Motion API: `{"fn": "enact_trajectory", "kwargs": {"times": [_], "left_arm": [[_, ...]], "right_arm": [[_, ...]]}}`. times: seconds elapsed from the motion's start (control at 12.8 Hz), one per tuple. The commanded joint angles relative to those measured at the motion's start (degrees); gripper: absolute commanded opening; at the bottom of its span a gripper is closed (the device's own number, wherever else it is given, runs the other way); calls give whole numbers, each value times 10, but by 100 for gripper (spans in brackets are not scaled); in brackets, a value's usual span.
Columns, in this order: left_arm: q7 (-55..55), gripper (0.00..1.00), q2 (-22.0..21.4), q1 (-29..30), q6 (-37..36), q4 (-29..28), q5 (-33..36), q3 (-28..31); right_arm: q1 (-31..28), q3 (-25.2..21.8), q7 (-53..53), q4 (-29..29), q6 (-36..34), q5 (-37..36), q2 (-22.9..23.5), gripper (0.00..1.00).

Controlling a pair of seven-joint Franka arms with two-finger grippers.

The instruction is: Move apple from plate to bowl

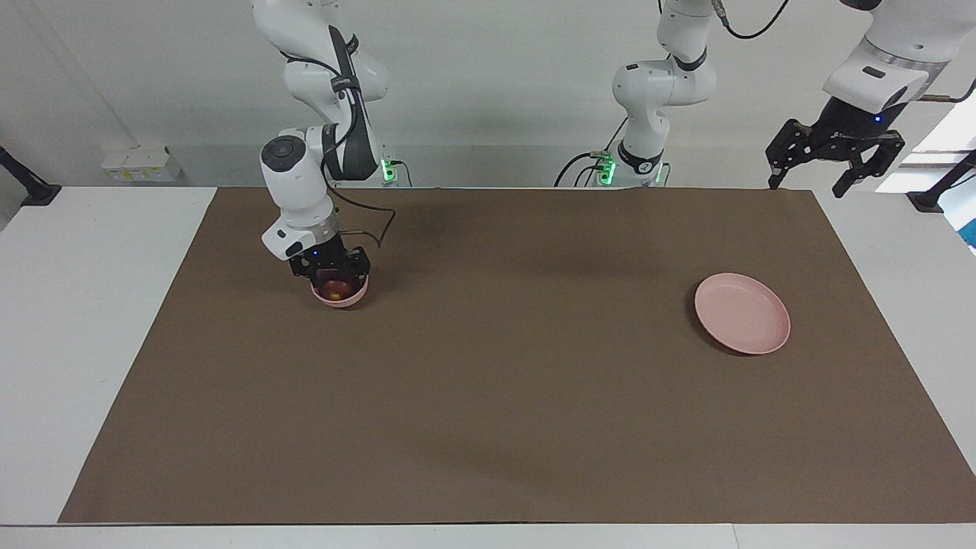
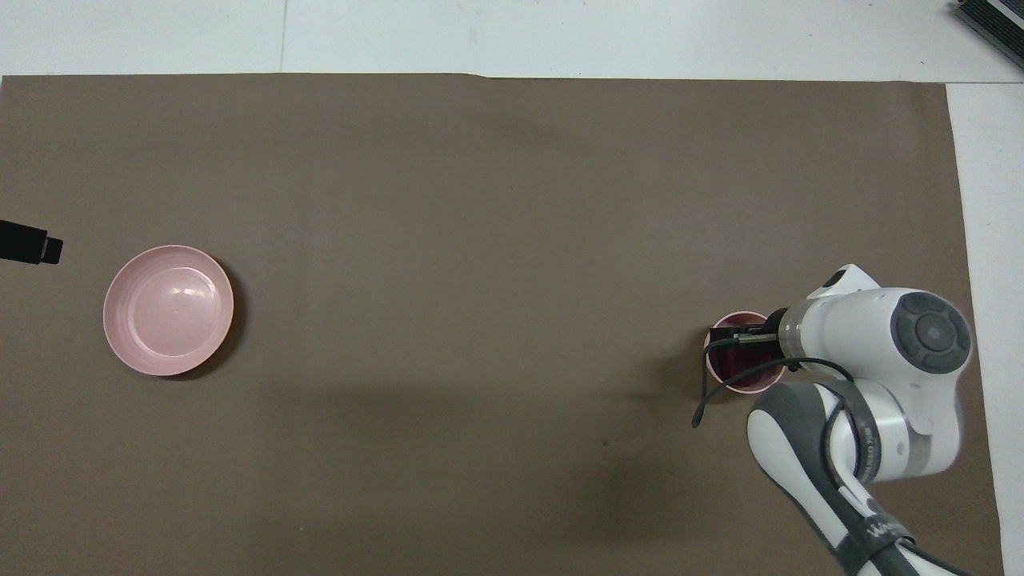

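Apple (image 1: 333, 287) sits down inside the small pink bowl (image 1: 341, 300), toward the right arm's end of the table, with a little yellow patch showing above the rim. The right gripper (image 1: 331, 268) hangs right over it, low enough that its fingers reach down around the fruit; whether they are spread or pinching it I cannot tell from where I stand. The left gripper (image 1: 826, 155) waits high up over the table corner at the left arm's end, its fingers spread wide and holding nothing. The flat pink plate (image 1: 742, 313) lies bare, well apart from the bowl. To my eye the job is all but finished, and the risk now lies in the lift away: if a finger drags on the fruit or catches the bowl's rim on the way up, the light bowl could tip or skid and the fruit could roll out across the table. A loose black cable (image 1: 375, 223) looped beside the wrist could also snag. A big brown mat (image 1: 503, 396) covers most of the white table (image 1: 91, 320), flat and smooth, so nothing would stop a rolling fruit. A plain white wall (image 1: 496, 84) runs along the robots' side, with small green lights glowing at the arm bases
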Motion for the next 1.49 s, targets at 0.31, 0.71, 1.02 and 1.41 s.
{"fn": "enact_trajectory", "kwargs": {"times": [0.31, 0.71, 1.02, 1.41], "left_arm": [[-2, 100, -17, -31, -12, -8, 10, 30], [-6, 100, -17, -41, -25, -6, 16, 43], [-32, 100, -17, -41, -30, -10, 16, 36], [-31, 100, -26, -42, -70, -19, 15, 35]], "right_arm": [[-29, -3, 13, 227, -213, -4, 4, 100], [-49, -2, 12, 389, -393, -4, 23, 100], [-48, -2, 24, 451, -466, -5, 23, 100], [-45, -3, 32, 442, -458, -3, 21, 100]]}}
